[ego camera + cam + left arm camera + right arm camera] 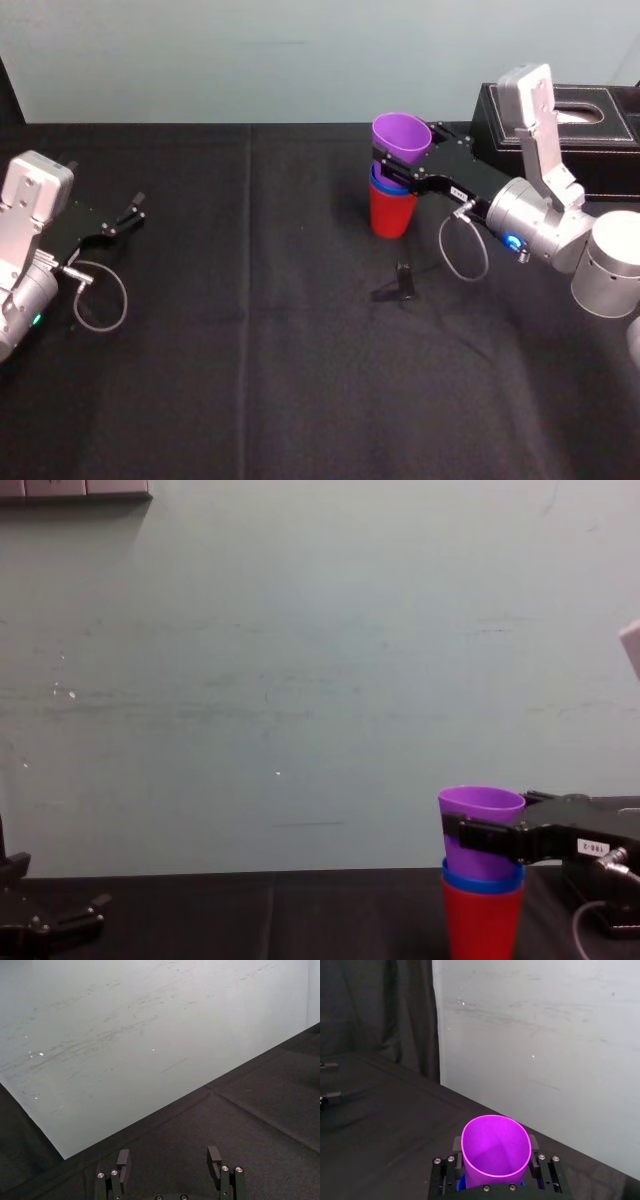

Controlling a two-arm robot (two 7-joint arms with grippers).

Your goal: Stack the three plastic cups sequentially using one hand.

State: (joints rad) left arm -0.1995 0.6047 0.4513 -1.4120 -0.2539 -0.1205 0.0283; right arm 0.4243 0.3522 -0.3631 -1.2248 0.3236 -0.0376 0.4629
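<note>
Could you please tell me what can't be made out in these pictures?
How deep the purple cup sits in the blue cup: head view, right gripper covers the join.
Red cup base: chest view, below the bottom edge.
Small dark thing on table: head view, too small.
Parked left gripper: body off the left wrist view's edge.

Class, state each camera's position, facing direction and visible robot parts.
Head: high, looking down; left end effector parked left, right end effector gripping purple cup.
Chest: low, facing wall; right end effector.
Left wrist: behind open left end effector, facing wall.
Right wrist: behind right end effector and purple cup.
Shared: head and chest show red cup.
</note>
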